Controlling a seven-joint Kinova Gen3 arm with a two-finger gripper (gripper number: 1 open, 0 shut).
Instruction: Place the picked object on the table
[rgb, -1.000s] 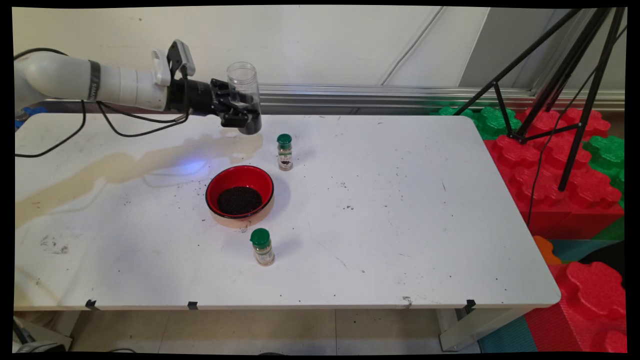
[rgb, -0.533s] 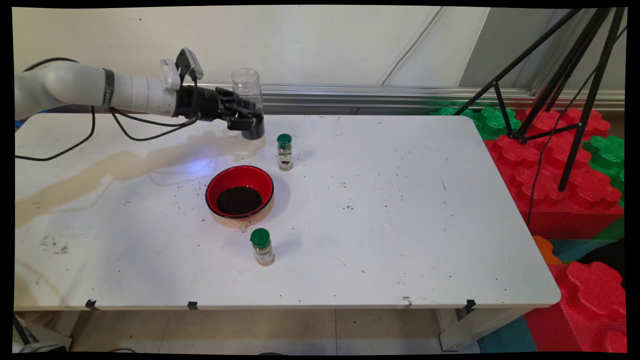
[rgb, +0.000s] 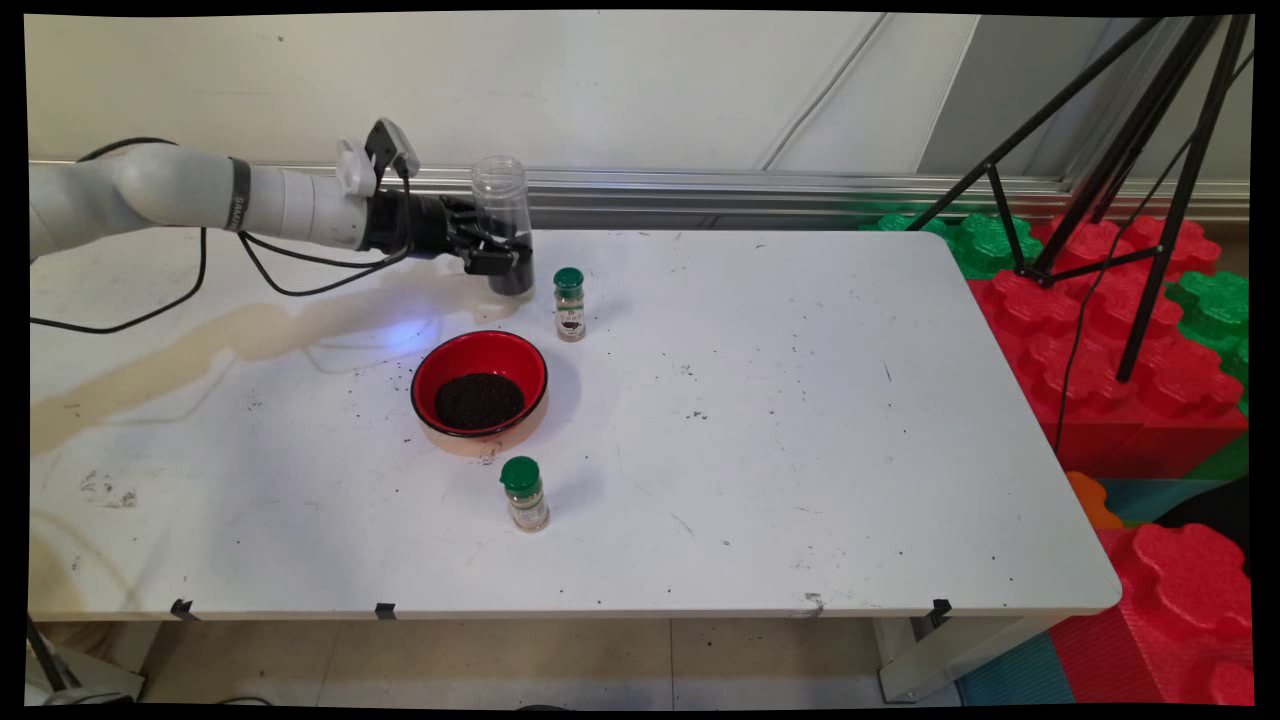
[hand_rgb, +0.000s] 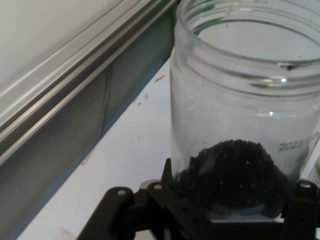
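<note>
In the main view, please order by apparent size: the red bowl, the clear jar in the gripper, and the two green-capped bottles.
1. Red bowl, largest.
2. Clear jar, held by the gripper.
3. Near bottle and far bottle: about alike; their differing distances from the camera leave their order unsure.

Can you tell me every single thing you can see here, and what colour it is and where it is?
jar: 1, clear, lidless, upright, dark grains at bottom, far side of table, in the hand
bowl: 1, red, dark grains inside, middle-left
spice bottles: 2, green caps, one beside the jar, one nearer than the bowl
table: 1, white, stained at left
foam blocks: several, red and green, right
tripod: 1, black, right
hand: 1, black, shut on the jar
</note>
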